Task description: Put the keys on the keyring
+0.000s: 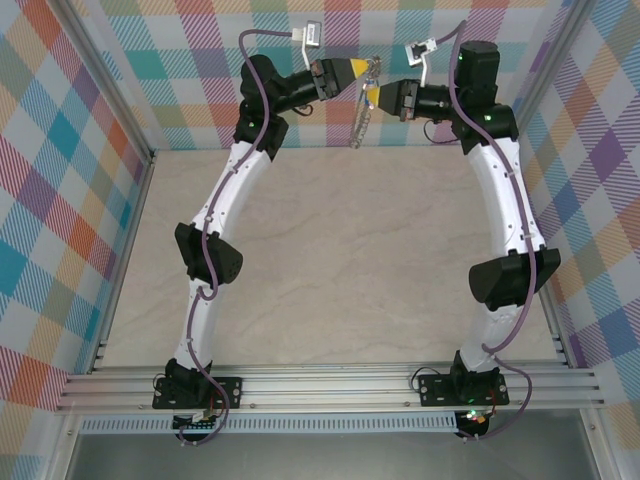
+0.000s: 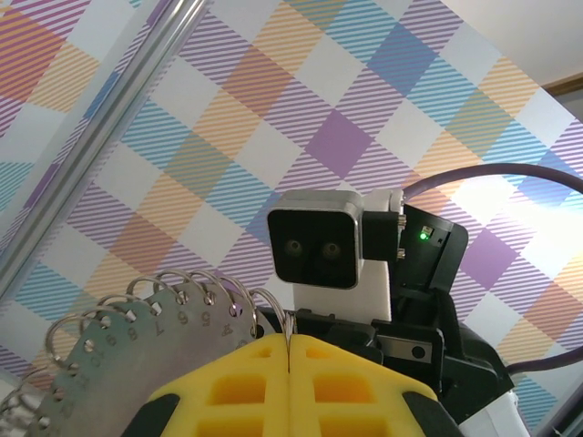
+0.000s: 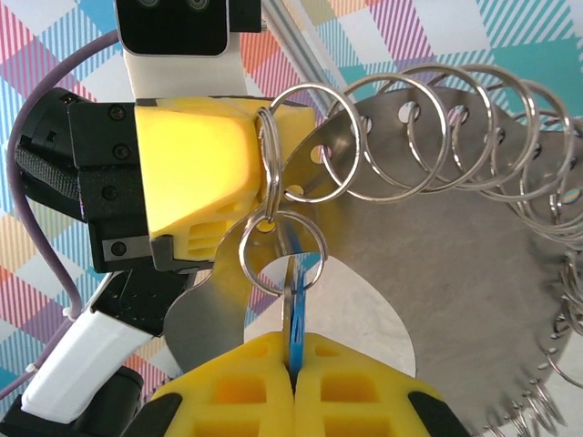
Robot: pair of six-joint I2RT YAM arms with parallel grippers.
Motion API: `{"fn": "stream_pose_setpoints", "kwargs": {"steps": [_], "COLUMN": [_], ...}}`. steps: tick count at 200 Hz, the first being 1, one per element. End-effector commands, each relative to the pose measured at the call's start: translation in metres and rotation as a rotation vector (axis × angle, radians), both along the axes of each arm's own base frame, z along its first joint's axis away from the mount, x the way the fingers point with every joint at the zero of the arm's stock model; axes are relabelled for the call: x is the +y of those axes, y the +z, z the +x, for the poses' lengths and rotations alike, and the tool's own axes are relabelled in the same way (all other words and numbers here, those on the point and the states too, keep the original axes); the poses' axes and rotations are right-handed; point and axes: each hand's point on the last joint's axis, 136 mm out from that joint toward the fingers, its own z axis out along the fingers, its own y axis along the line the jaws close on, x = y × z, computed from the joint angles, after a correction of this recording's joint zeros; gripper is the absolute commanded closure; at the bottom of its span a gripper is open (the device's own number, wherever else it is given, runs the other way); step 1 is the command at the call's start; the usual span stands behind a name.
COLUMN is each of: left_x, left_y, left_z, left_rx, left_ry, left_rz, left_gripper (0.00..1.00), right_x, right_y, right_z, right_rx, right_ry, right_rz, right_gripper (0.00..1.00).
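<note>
Looking at the top view, we see both arms raised, the left gripper [image 1: 368, 70] and right gripper [image 1: 368, 97] meeting tip to tip above the far edge of the table [image 1: 330, 270], close to the plaid back wall [image 1: 200, 90]. Left gripper is clamped on the keyring [image 1: 360, 118], which hangs down from its tips as a bumpy chain-like strip, clear of the table. In the left wrist view its yellow fingers [image 2: 237, 391] are pressed together with a thin wire loop pinched in the seam. There the keyring reads as a flat numbered metal plate with split rings threaded along its edge, lying left of the fingers. Right gripper is closed tight on the key [image 3: 297, 328], whose blue part is seen edge-on between the yellow pads [image 3: 355, 391] and sticks up out of the seam. A small split ring [image 3: 282, 250] overlaps the key's upper end and appears linked to the ring held at the left gripper's tip. We cannot tell whether the key is threaded through that small ring or just lies against it.
</note>
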Motion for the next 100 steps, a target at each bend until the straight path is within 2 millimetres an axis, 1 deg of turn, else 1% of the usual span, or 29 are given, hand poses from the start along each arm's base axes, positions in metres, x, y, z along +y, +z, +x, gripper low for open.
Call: {"fn": "stream_pose_setpoints", "kwargs": {"steps": [1, 60, 100], "left_x": [0.017, 0.015, 0.015], "left_y": [0.032, 0.020, 0.018], "left_z": [-0.015, -0.010, -0.011], "left_rx": [-0.123, -0.127, -0.133], "left_ry": [0.026, 0.047, 0.045], "left_rz": [-0.031, 0.030, 0.044], "left_gripper": [1.00, 1.00, 1.00], "right_x": [-0.008, -0.016, -0.020], "right_y": [0.001, 0.001, 0.000], "right_z": [-0.006, -0.005, -0.004], "right_rx": [-0.004, 0.001, 0.007], "right_ry": [-0.034, -0.069, -0.086], "right_rz": [-0.043, -0.074, -0.089], "right_gripper": [1.00, 1.00, 1.00]}}
